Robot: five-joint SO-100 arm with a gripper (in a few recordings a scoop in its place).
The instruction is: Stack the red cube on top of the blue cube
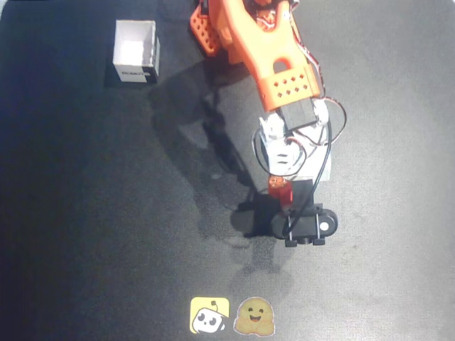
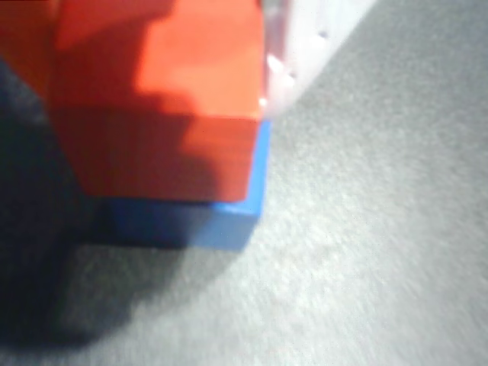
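In the wrist view the red cube [image 2: 160,114] fills the upper left and rests on the blue cube [image 2: 229,221], whose right and front edges stick out from under it. My gripper [image 2: 160,38] is shut on the red cube, and a white finger [image 2: 305,46] presses its upper right side. From overhead, the red cube [image 1: 279,187] shows at the tip of the orange arm's gripper [image 1: 280,183], right of the table's centre. The red cube hides the blue cube from overhead.
A white open box [image 1: 136,51] stands at the back left of the dark table [image 1: 85,213]. Two stickers, one yellow [image 1: 210,315] and one brown [image 1: 254,316], lie near the front edge. The arm's base [image 1: 213,28] is at the top centre.
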